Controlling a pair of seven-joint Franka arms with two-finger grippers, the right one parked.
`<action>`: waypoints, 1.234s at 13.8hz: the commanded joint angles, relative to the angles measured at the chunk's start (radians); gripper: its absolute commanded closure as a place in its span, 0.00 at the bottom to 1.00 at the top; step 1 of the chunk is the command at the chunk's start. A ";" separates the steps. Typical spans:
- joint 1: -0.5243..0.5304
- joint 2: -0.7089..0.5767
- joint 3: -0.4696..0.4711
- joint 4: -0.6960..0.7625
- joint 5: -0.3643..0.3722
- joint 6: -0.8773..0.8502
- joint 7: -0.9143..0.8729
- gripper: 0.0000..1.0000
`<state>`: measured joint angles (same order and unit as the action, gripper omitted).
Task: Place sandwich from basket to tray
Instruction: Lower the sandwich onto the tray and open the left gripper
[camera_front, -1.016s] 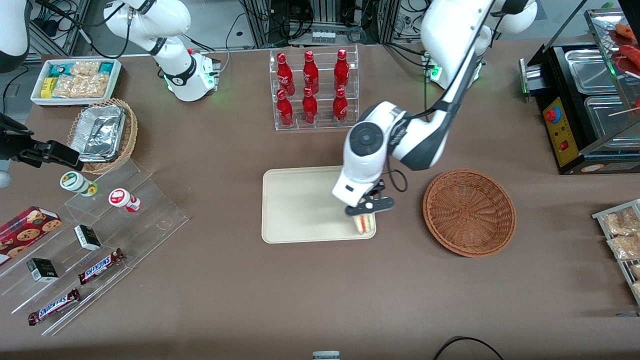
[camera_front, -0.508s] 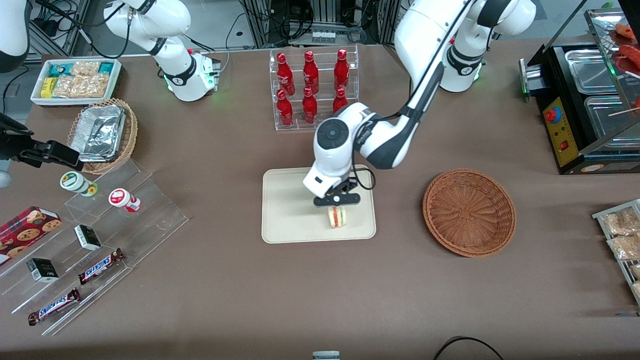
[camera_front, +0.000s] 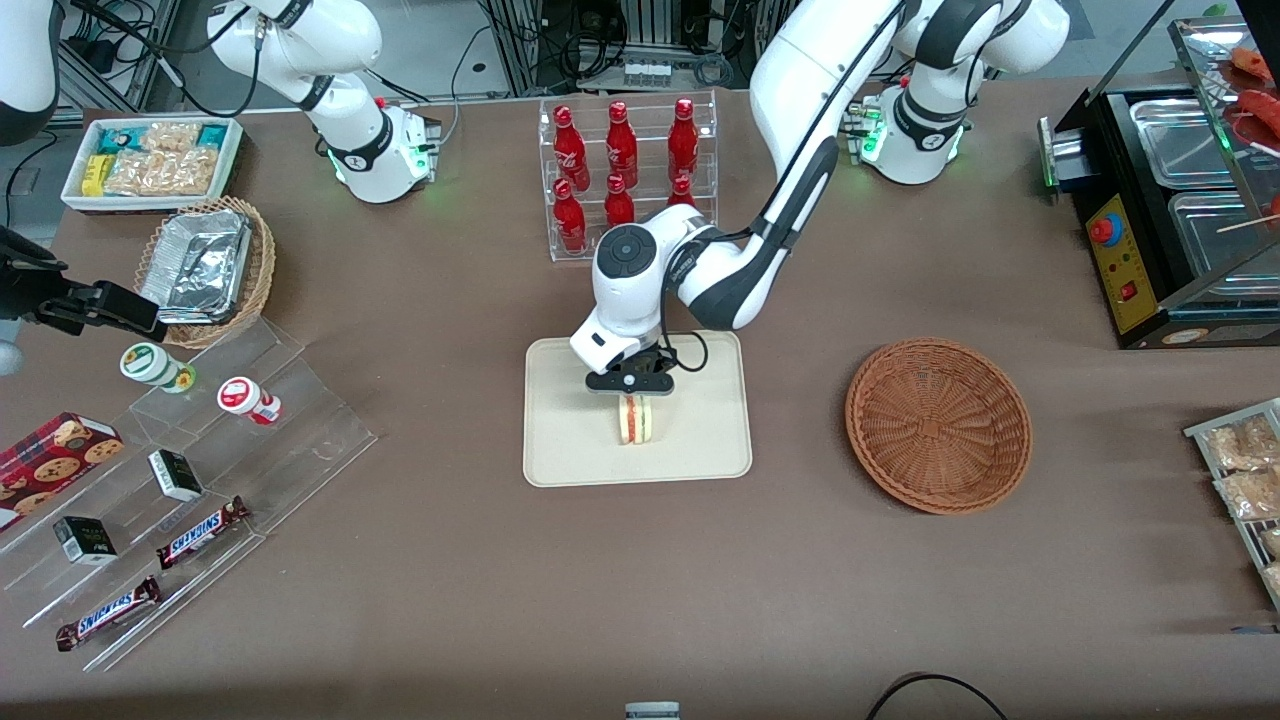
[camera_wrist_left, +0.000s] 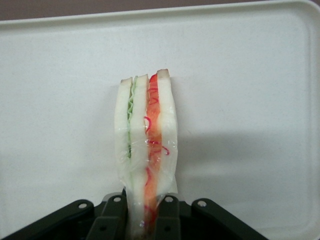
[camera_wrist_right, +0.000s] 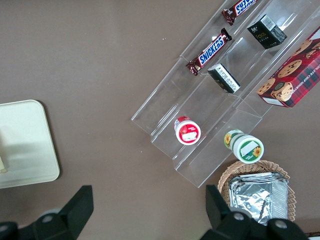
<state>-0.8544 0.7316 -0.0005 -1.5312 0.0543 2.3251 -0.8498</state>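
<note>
Hiding sandwich (camera_wrist_left: 146, 145) tip: pincer (camera_wrist_left: 142, 217) fingers

Left arm: glossy white shells are showing dark grey joint bands and a round grey cap. Black cable is looping beside the wrist. Black gripper (camera_front: 632, 392) is showing round screws; base is glowing green.

— Sandwich (camera_wrist_left: 146, 145)? Pale white bread, green and red-orange filling stripes, clear wrap.
— Tray (camera_front: 570, 440)? Plain cream.
— Basket (camera_front: 938, 424)? Reddish-brown wicker weave.
— Pincer (camera_front: 631, 388)? Black, over the tray, clamped on the sandwich.
— Tabletop (camera_front: 640, 580)? Flat brown.
— Bottles (camera_front: 620, 170)? Glossy red.
</note>
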 joint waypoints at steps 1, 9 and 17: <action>-0.011 0.008 0.011 0.017 0.019 -0.003 0.009 1.00; -0.005 -0.024 0.016 0.020 0.016 -0.009 -0.006 0.00; 0.145 -0.291 0.024 0.010 -0.001 -0.249 -0.031 0.00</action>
<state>-0.7505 0.5297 0.0301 -1.4868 0.0553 2.1482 -0.8778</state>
